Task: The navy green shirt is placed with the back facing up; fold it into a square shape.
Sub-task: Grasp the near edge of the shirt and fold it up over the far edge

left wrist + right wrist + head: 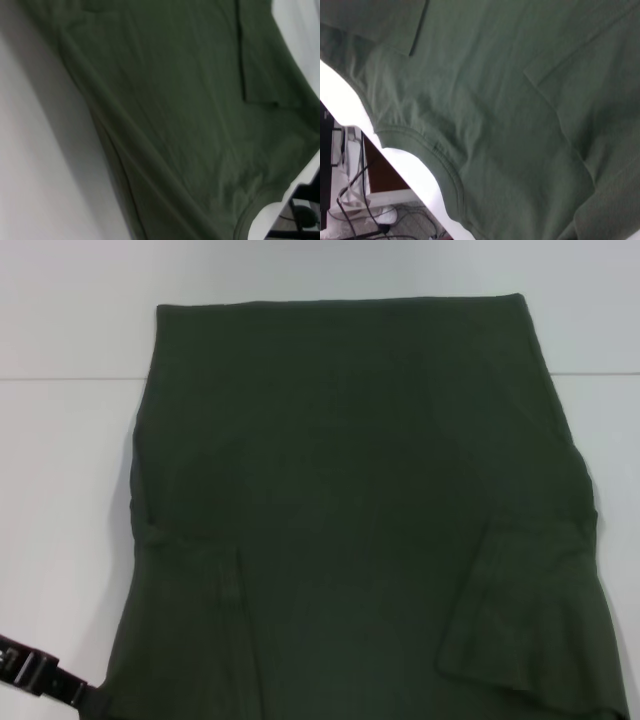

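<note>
At the left lower corner of my head view I see only a black piece of the left gripper (40,672), just beside the shirt edge; whether it is released or clenched I cannot tell. The navy green shirt (360,500) lies flat, back up, on the white table (60,490), with both sleeves folded inward onto the body. The left sleeve (200,560) lies neat, the right sleeve (520,610) flares out. The right gripper is not visible. I judge the risk is there: when I fold the body, this loose sleeve may slip out and spoil the square.
</note>
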Robot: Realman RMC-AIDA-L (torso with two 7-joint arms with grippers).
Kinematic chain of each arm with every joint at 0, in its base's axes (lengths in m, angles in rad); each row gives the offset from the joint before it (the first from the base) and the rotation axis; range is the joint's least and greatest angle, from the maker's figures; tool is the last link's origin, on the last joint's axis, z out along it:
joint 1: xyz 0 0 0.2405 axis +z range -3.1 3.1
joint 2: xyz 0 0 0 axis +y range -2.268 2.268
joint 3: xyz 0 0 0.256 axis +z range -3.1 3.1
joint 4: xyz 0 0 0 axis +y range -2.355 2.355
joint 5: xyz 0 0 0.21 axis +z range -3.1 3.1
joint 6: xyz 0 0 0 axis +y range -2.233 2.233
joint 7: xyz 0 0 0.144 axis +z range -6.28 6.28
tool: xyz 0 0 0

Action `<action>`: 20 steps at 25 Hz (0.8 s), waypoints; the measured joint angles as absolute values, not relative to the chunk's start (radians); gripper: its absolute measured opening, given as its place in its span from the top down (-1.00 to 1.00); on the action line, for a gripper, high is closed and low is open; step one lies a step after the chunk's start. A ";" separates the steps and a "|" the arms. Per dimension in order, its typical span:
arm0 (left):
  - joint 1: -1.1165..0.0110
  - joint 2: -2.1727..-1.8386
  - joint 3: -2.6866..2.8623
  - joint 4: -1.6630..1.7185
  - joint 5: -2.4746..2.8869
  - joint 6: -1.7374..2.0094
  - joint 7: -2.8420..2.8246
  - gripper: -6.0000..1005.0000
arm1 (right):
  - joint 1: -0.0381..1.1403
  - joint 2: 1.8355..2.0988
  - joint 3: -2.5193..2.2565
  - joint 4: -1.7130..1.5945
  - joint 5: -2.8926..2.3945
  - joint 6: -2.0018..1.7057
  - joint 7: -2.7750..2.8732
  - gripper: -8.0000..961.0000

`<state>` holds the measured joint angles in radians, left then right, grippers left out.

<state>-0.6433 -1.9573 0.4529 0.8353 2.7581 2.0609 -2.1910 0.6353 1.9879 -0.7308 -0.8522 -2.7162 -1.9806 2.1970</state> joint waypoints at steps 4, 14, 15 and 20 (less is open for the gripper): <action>-0.643 -1.961 0.478 0.821 2.764 2.071 -2.189 0.96 | 0.636 1.984 -0.737 -0.820 -2.716 -1.982 2.182 0.87; -0.665 -1.942 0.359 0.800 2.616 2.059 -2.184 0.96 | 0.650 1.981 -0.587 -0.831 -2.625 -1.965 2.202 0.87; -0.666 -1.938 0.336 0.798 2.593 2.056 -2.184 0.96 | 0.651 1.976 -0.556 -0.831 -2.602 -1.963 2.205 0.87; -0.664 -1.930 0.206 0.776 2.446 1.963 -2.195 0.96 | 0.639 1.952 -0.415 -0.829 -2.430 -1.918 2.225 0.87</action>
<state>-0.6639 -1.9295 0.2060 0.7759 2.4458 1.9634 -2.1946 0.6386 1.9525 -0.4147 -0.8292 -2.4301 -1.9180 2.2246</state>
